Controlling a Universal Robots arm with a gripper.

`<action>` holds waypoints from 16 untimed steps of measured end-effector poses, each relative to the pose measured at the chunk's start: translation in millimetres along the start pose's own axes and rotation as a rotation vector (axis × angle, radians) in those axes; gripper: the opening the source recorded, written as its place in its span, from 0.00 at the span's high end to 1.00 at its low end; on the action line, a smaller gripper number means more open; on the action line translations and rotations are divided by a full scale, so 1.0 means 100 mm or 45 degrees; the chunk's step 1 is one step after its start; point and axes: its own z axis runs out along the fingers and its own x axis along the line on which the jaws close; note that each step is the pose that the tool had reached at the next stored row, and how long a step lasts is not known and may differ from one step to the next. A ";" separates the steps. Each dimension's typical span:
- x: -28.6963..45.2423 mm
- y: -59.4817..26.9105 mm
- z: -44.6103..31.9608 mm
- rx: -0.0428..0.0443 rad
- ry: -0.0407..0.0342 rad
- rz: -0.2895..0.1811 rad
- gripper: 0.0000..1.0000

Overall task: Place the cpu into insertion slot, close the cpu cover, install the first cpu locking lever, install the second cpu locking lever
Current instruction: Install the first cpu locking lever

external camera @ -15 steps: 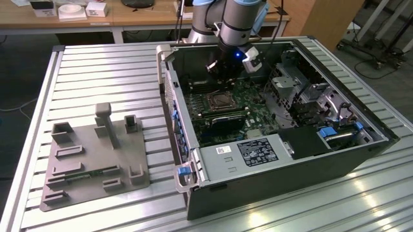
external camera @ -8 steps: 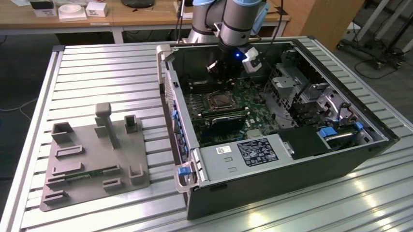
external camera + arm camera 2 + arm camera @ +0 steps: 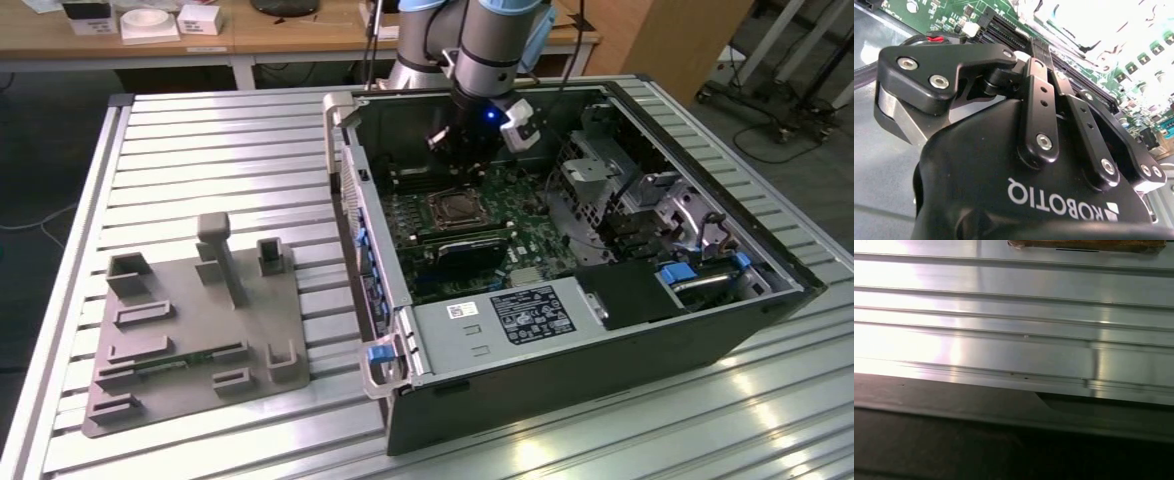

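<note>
- The arm (image 3: 483,40) is a silver-grey tube with light blue joint caps and a small blue light at the wrist.
- In the second wrist view the end effector (image 3: 1054,150) has a glossy black body with white lettering.
- Its black link bars carry silver screws (image 3: 1044,142).

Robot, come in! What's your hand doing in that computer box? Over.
Black robot hand hovering inside the open black computer case, above the green circuit board. Small square metal-rimmed insertion slot just below it, untouched. Nothing blocking the slot.
</note>
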 end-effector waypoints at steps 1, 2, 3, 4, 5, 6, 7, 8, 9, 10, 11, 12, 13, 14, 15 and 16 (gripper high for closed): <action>-0.001 0.000 0.001 0.002 0.0003 0.000 0.90; -0.002 -0.001 0.002 0.005 0.0004 0.000 0.90; -0.004 -0.001 0.003 0.008 0.0005 0.000 0.90; -0.006 -0.001 0.004 0.010 0.0007 0.000 0.90; -0.008 -0.002 0.005 0.012 0.0008 0.000 0.90; -0.011 -0.002 0.005 0.013 0.0011 0.000 0.90; -0.012 -0.002 0.006 0.015 0.0012 0.000 0.90; -0.014 -0.002 0.006 0.015 0.0013 0.000 0.90; -0.018 -0.003 0.007 0.016 0.0013 0.000 0.90; -0.021 -0.003 0.008 0.016 0.0013 0.000 0.90; -0.026 -0.003 0.008 0.016 0.0013 0.000 0.90; -0.030 -0.004 0.009 0.016 0.0013 0.000 0.90; -0.034 -0.004 0.010 0.016 0.0013 0.000 0.90; -0.037 -0.004 0.012 0.016 0.0012 0.000 0.90; -0.039 -0.005 0.014 0.016 0.0010 0.000 0.90; -0.039 -0.005 0.016 0.016 0.0010 0.000 0.90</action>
